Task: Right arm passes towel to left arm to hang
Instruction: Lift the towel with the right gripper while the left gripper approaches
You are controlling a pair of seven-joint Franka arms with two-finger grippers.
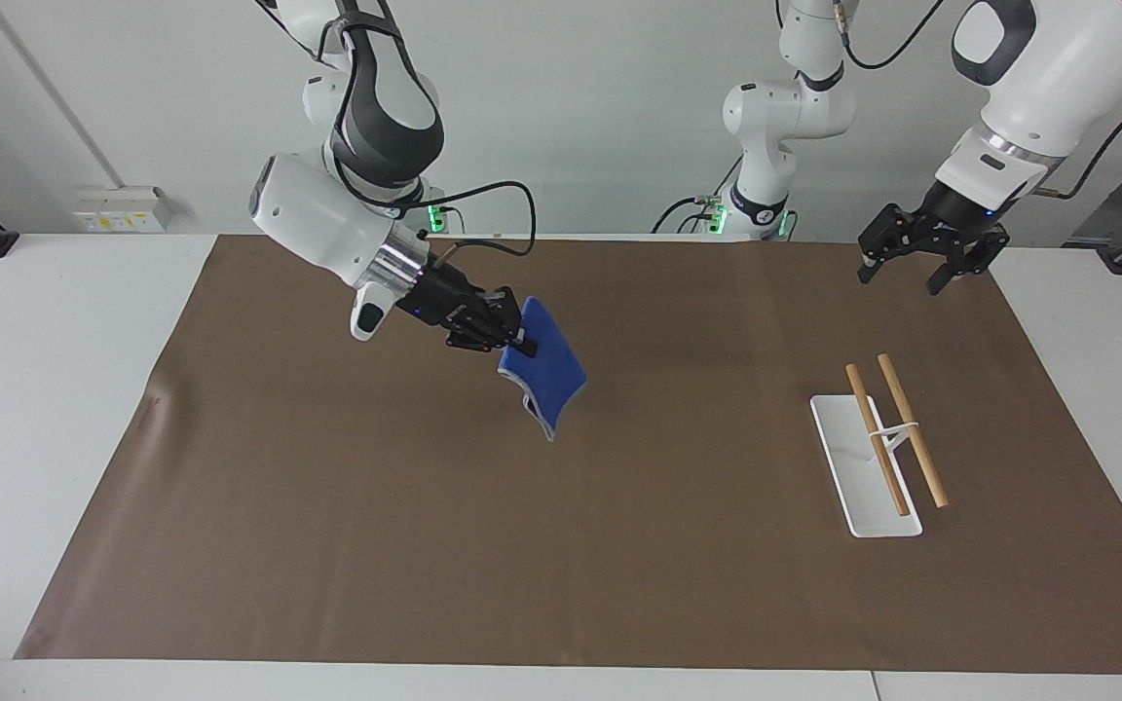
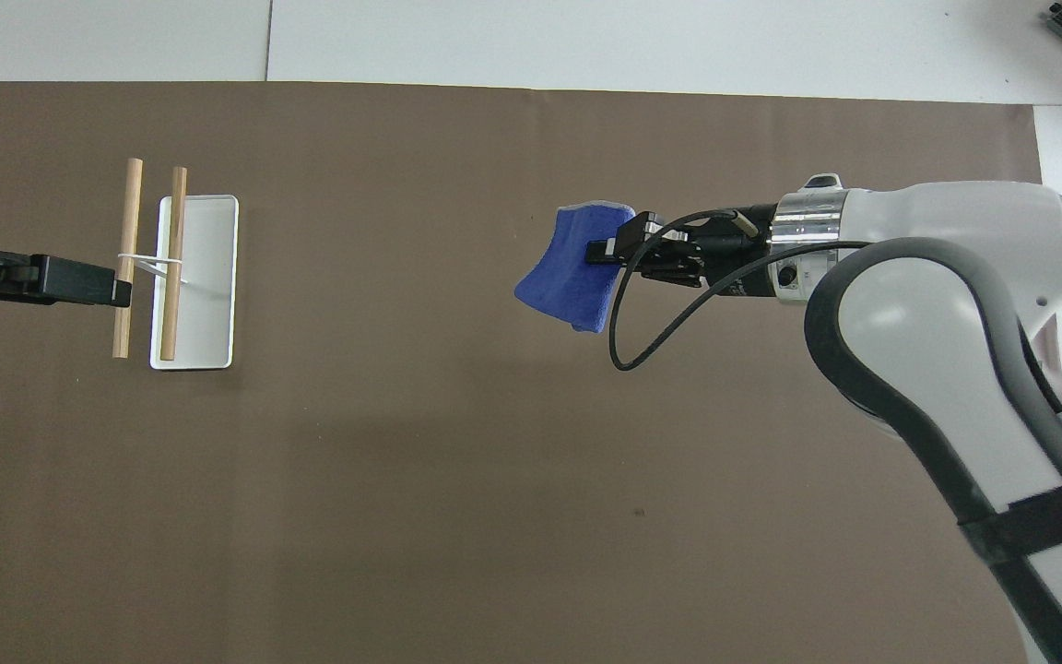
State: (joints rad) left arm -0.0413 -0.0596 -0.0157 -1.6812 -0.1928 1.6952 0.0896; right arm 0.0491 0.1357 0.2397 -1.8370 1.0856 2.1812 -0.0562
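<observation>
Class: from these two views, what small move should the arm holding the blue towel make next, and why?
Probably carry on toward the table's middle. The right gripper is shut on the towel, which hangs clear of the brown mat, while the left gripper, jaws open, is up near the rack, well apart.

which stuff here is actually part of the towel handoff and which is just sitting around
In the job:
- towel, blue, held in the air over the mat by the right hand
- left hand, open, up over the mat's edge at its own end
- rack with two wooden rods, for hanging

Just lying about:
- brown mat
- wall socket box
</observation>
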